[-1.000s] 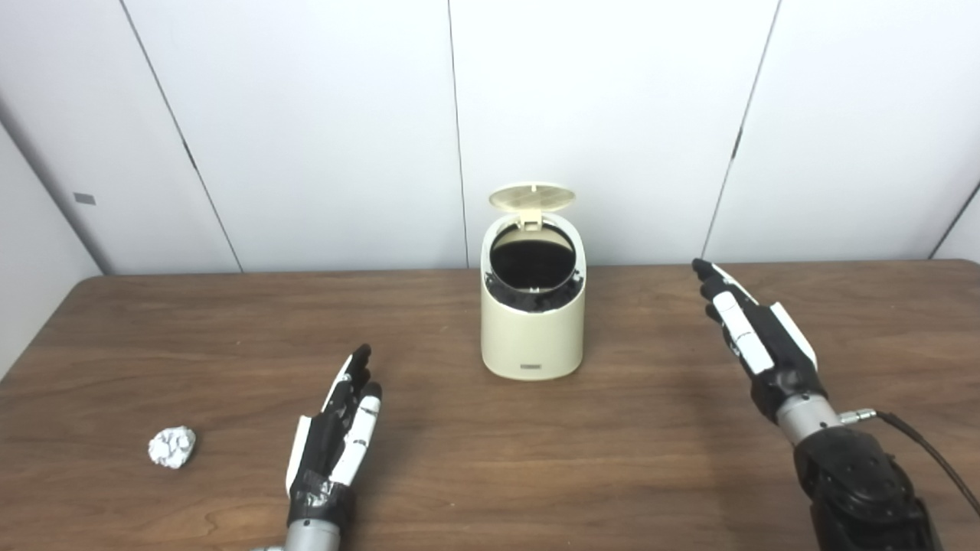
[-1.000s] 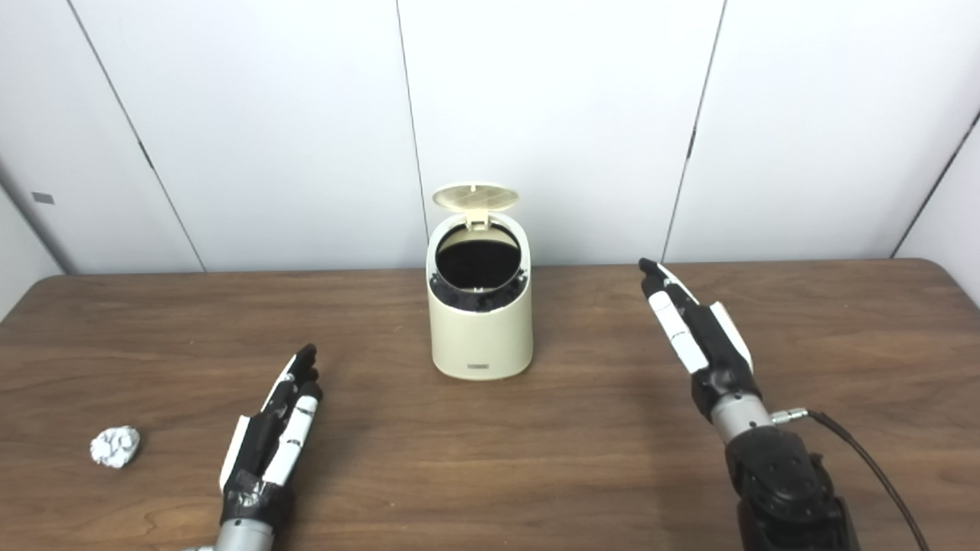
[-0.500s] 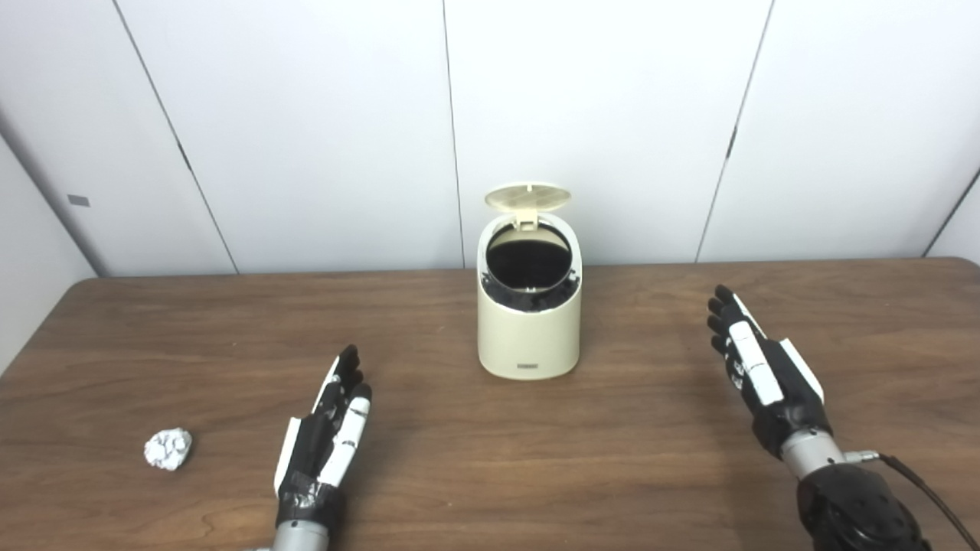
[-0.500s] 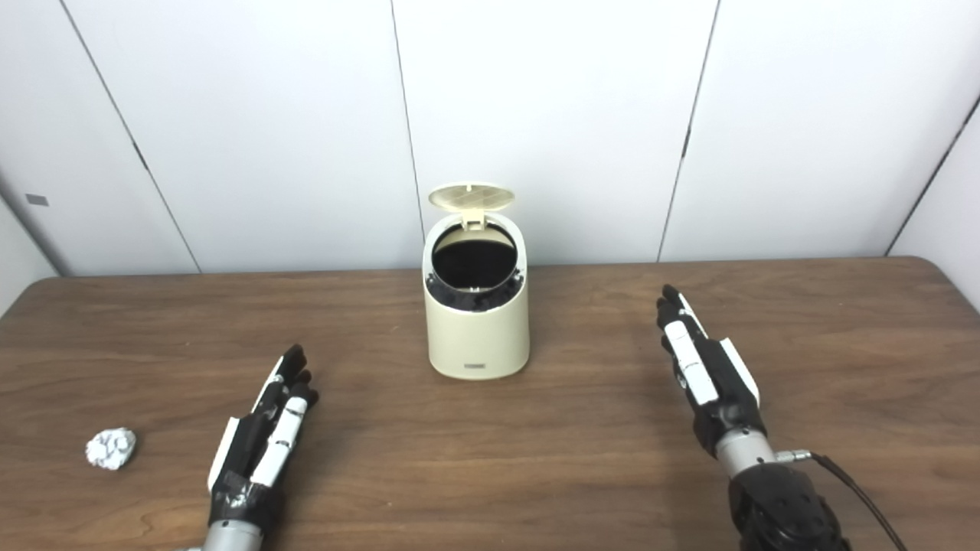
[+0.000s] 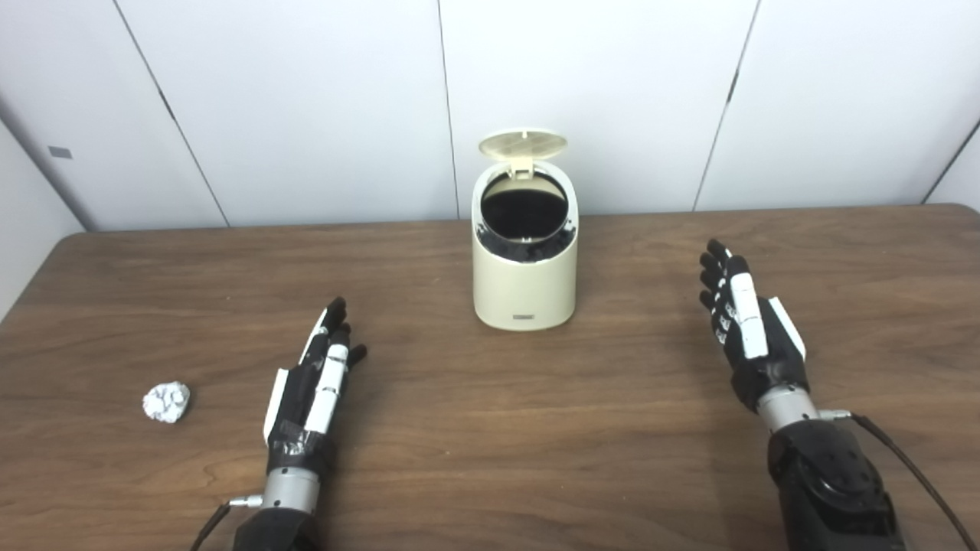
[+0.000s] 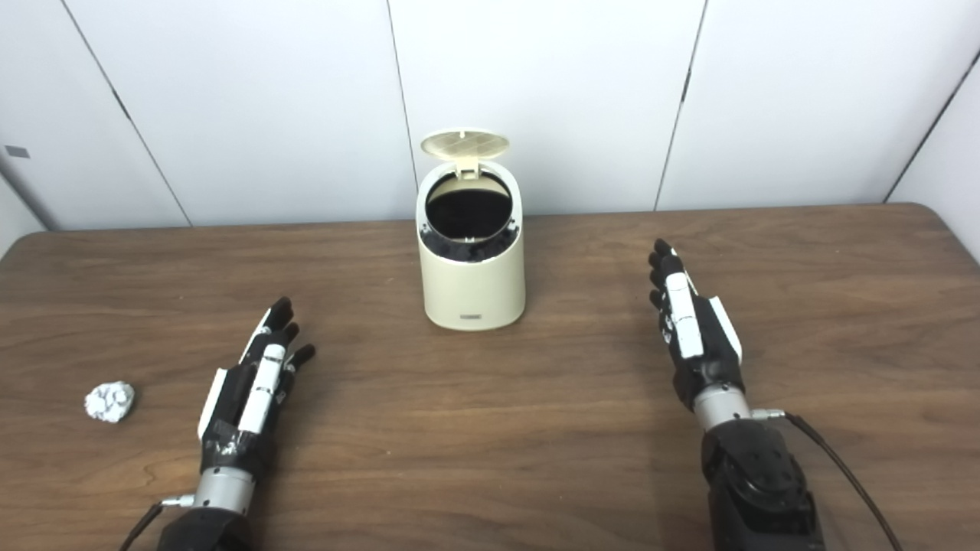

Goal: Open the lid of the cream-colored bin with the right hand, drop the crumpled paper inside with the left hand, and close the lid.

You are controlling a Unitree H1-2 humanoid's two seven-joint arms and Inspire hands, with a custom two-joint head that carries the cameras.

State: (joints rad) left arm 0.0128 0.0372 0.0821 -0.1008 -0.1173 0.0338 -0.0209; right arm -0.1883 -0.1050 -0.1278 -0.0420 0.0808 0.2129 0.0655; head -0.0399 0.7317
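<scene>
From my left eye, the cream-colored cylindrical plastic bin [image 5: 524,264] stands near the far edge of the brown wooden table [image 5: 490,428], its round lid [image 5: 523,143] tipped up and back, the dark inside showing. The white crumpled paper ball [image 5: 166,401] lies near the left edge, apart from my left robot hand [image 5: 314,386], which is empty with fingers spread. From my right eye, my right robot hand [image 6: 693,337] is over the table toward the right edge, well apart from the bin, fingers extended and holding nothing. The paper sits left of my left robot hand, untouched.
</scene>
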